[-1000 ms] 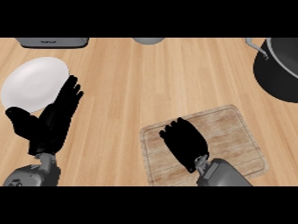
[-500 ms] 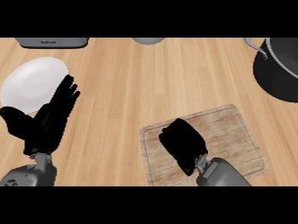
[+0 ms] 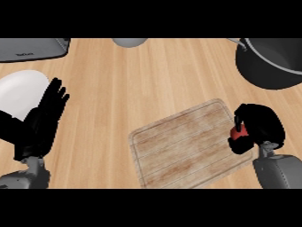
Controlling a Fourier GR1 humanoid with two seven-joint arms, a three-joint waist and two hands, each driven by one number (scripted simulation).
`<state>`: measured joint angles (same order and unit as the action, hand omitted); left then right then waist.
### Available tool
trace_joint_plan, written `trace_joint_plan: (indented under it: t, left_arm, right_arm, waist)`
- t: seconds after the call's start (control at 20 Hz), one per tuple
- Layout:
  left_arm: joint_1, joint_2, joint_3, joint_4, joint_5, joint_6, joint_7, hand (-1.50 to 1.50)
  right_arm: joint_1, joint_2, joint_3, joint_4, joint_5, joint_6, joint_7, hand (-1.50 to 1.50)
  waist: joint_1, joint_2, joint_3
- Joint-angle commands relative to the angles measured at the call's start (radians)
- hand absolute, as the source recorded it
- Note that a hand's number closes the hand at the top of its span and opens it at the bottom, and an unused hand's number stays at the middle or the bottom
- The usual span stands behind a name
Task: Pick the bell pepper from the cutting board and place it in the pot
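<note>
My right hand (image 3: 257, 126) hovers at the right edge of the wooden cutting board (image 3: 186, 144), its fingers curled round a red bell pepper (image 3: 238, 131); only a small patch of the pepper shows between thumb and fingers. The dark grey pot (image 3: 277, 62) stands at the far right of the counter, beyond the hand. My left hand (image 3: 39, 119) rests open at the left with fingers up, partly over a white plate (image 3: 9, 91).
A grey appliance (image 3: 25, 48) sits at the far left edge of the counter. A small grey round object (image 3: 129, 42) shows at the top middle. Bare wooden counter lies between the board and the pot.
My right hand shut on the bell pepper on the board and has moved right, off toward the board's right edge. The view has shifted; the left hand stays open.
</note>
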<state>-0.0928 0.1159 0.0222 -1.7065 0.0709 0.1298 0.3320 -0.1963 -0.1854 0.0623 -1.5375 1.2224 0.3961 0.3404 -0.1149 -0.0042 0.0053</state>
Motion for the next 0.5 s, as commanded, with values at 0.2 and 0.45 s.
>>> trace_joint_plan:
  t: [0.2,0.45]
  left_arm:
    - [0.036,-0.002,-0.022,-0.033,0.013,-0.028,0.001,0.00]
    - [-0.020,0.023,0.009,-0.022,0.051,-0.059,0.036,0.00]
  right_arm:
    - [-0.027,-0.148,-0.533,-0.047,-0.104,-0.144,0.242,1.50]
    - [0.035,-0.234,-0.640,-0.195,-0.213,-0.110,0.164,1.50]
  waist:
    - [0.062,-0.005,-0.005]
    - [0.092,-0.001,-0.006]
